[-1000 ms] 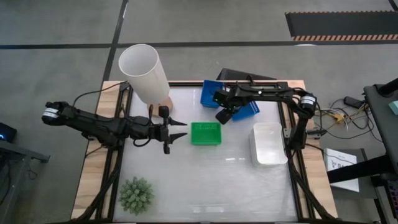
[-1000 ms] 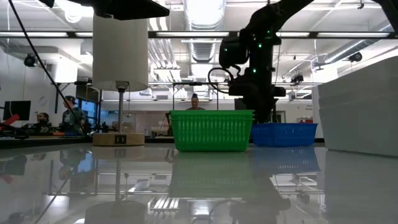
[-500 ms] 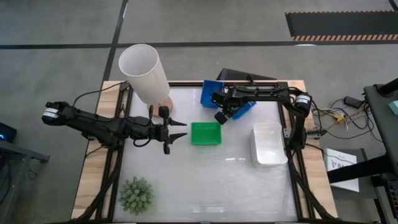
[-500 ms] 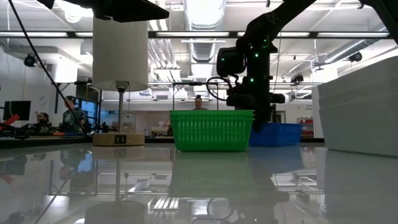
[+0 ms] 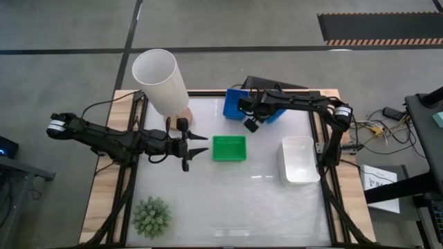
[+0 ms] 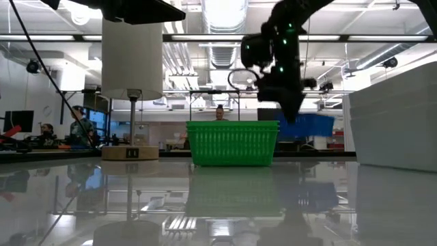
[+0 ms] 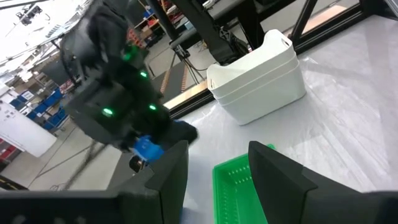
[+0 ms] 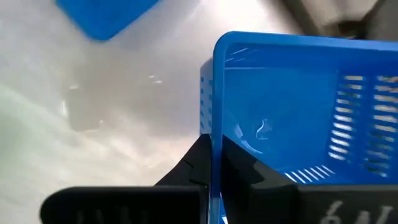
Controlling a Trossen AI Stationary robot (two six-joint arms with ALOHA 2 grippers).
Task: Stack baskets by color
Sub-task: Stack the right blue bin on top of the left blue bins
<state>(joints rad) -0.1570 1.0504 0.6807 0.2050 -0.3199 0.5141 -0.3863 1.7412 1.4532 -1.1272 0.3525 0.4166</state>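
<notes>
My right gripper (image 5: 250,125) is shut on a blue mesh basket (image 6: 311,124), which hangs tilted above the table at the far middle. Another blue basket (image 5: 234,104) rests on the table just left of it. A green mesh basket (image 5: 228,147) stands on its base at the table's middle. White tray-like baskets (image 5: 299,159) sit nested in a stack at the right. My left gripper (image 5: 197,149) hovers open left of the green basket (image 7: 239,186), pointing at it nearly level, with nothing between its fingers. My right gripper pinches the blue basket's side wall at its rim (image 8: 212,134), near a corner, one finger inside the basket and one outside. The fingers come from above, slanting steeply down. The basket is lifted clear of the table and hangs tilted (image 6: 321,123).
A tall white cylinder lamp (image 5: 159,79) stands at the far left, close to my left arm. A small spiky green plant (image 5: 151,216) sits at the near left. The near middle and near right of the table are bare. People show in the room beyond.
My right gripper has shut on the blue basket's wall and then risen, tipping a little. The blue basket, which stood on the table a second ago, now hangs tilted clear of it. My left arm has kept still.
</notes>
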